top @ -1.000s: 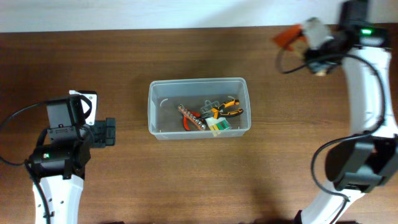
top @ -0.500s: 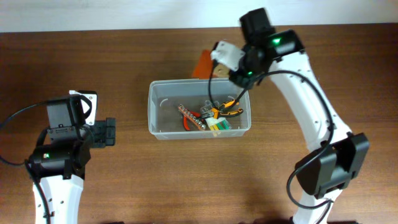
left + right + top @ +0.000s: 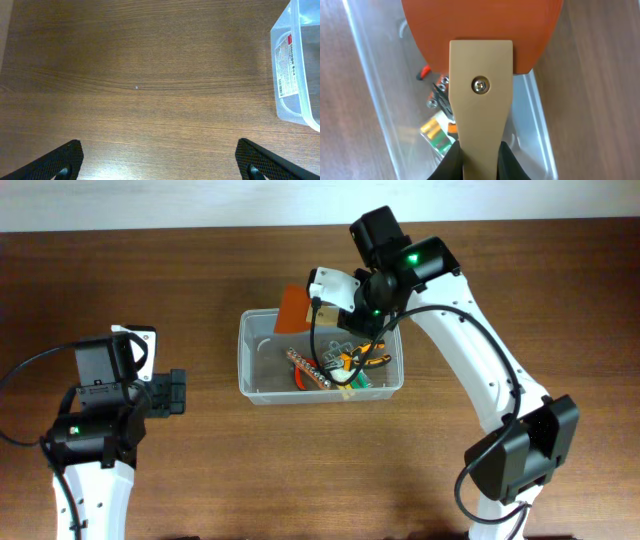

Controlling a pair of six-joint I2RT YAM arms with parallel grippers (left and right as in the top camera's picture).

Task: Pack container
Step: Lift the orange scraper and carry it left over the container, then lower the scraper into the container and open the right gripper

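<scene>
Right gripper [image 3: 480, 156] clamps a scraper [image 3: 481, 75] by its flat tan handle, smooth orange blade over the clear, round-cornered plastic container [image 3: 243, 360], at its far rim; left gripper [image 3: 160, 161] gapes.

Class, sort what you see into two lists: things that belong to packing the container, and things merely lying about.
Job in hand: container; scraper, held by right gripper over it; pliers already inside.
Just there: table; left gripper, open, holding nothing.
</scene>
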